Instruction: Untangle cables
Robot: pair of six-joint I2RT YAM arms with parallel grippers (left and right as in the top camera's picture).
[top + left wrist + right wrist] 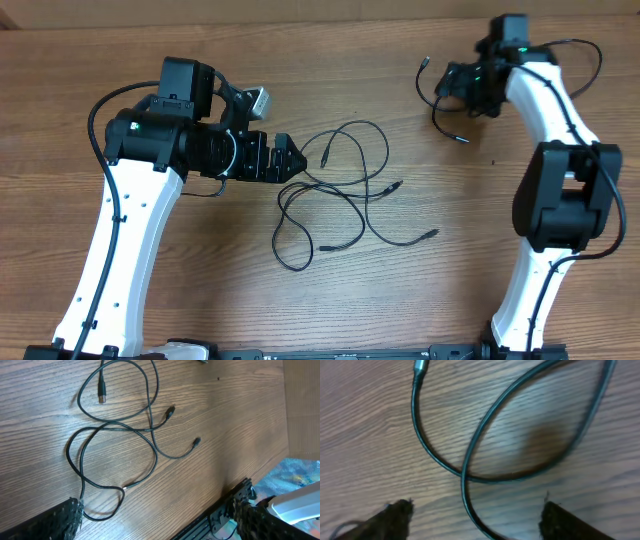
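**Loose tangle of cables mid-counter, one more cord by the right gripper**

The thin black tangled cables (340, 190) lie in the middle of the brown wood-grain counter (230, 300), spread out in several open loops that cross one another. Four small metal-tipped plug ends stick out of the bundle: one up near the top loop, two pointing off to the right, and one at the lower edge. From the left wrist camera the strands overlap at a few places near the centre of the loops (none of the crossings looks pulled tight).

A separate thin black cord (448, 130) lies well apart from that bundle, at the far right of the counter. It curls in a small loop, with one plug end above it and another below. From the right wrist camera it crosses over itself flat on the wood.

The left gripper (297, 160) hangs high beside the left edge of the tangle, pointing towards it. Its black textured fingers (67, 520) are spread wide and hold nothing; the cables lie well below them.

The right gripper (477, 520) hangs over the separate cord, its fingertips (395, 517) also wide apart. The cord runs between them on the counter, ungripped.
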